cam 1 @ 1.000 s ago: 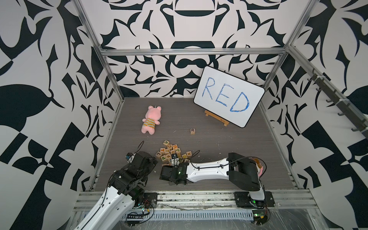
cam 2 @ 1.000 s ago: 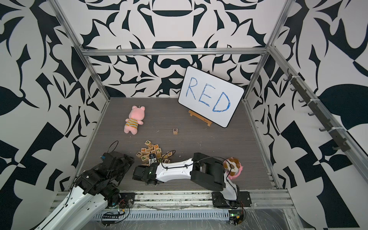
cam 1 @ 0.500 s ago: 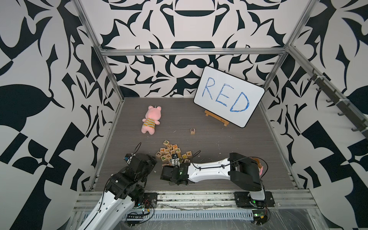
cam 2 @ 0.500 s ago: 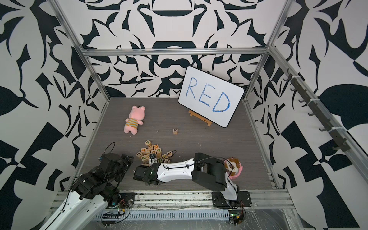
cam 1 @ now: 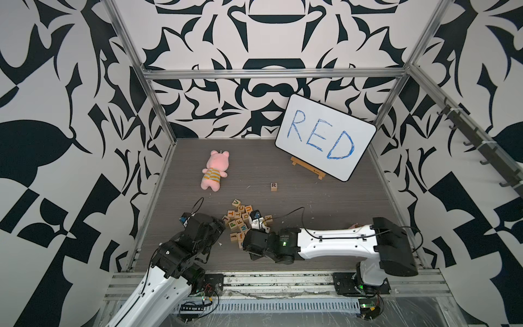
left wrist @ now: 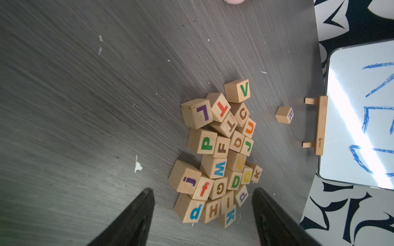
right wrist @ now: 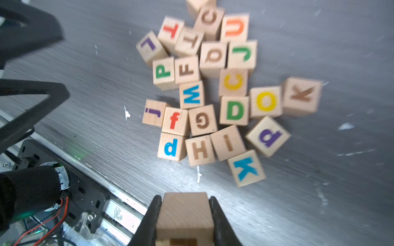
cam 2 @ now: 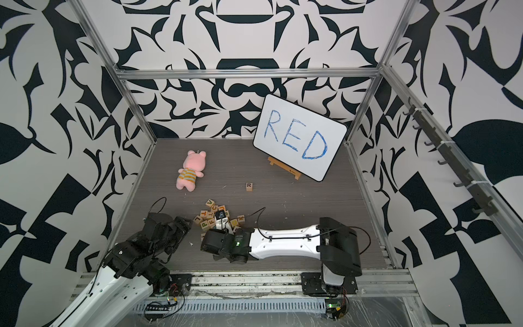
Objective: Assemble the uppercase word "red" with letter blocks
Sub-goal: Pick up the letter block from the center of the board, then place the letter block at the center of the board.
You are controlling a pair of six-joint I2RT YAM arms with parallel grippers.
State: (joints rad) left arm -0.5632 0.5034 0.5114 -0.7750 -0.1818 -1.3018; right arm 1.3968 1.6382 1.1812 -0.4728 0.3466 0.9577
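some twenty letter blocks (cam 1: 242, 223) lie heaped toward six o'clock. the left gripper (left wrist: 202, 189) hangs spread at their nine o'clock. the right gripper (right wrist: 185, 199) pinches one block (right wrist: 184, 215), letter hidden; if e, it next belongs beside the r block (cam 1: 273, 186), at the heap's twelve o'clock.

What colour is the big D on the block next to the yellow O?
Green. The D block shows best in the right wrist view.
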